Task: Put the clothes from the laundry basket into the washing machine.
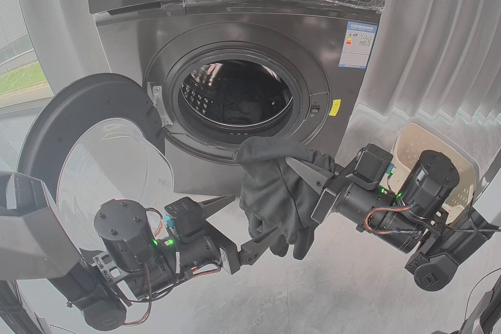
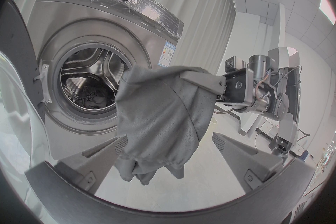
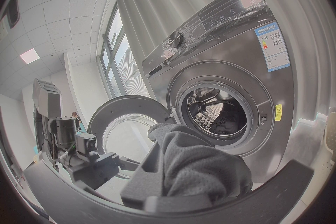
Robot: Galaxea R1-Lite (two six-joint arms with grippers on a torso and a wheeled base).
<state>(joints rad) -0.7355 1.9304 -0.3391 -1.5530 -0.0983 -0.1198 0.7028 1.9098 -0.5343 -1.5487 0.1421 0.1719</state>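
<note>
Head view as dial, drum opening at ctr. Washing machine (image 1: 235, 37) faces the robot, grey front-loader w/ plastic film over the control panel. Its door (image 1: 68, 110) is swung wide open to 9 o'clock, clear bowl facing out. Inside the drum lies a dark clothing heap (image 1: 237, 105), low at the back.

Dark grey garment (image 1: 271, 194) hangs in the air at 6 o'clock of the opening, in front of the machine's lower front panel, outside the drum. Top edge is near the door ring's lower rim; rest droops in folds toward the floor (image 1: 339, 288).

Right gripper (image 1: 297, 178) comes in from 4 o'clock, fingers clamped on the garment's upper right part; one finger lies across the cloth, the other is buried under it. In the right wrist view the cloth bunches btwn the two fingers.

Left gripper (image 1: 255, 215) sits at 7 o'clock, just beside the garment's lower hem, fingers spread apart w/ nothing held. Lower fingertip overlaps the hem in the head view; cannot tell if it touches. In the left wrist view the cloth hangs btwn and beyond the two spread fingers.

Laundry basket (image 1: 417, 142), cream w/ small holes, stands on the floor at 3–4 o'clock, right of the machine, partly behind the right arm. Contents are hidden. Pale curtain (image 1: 443, 37) hangs behind machine and basket.
</note>
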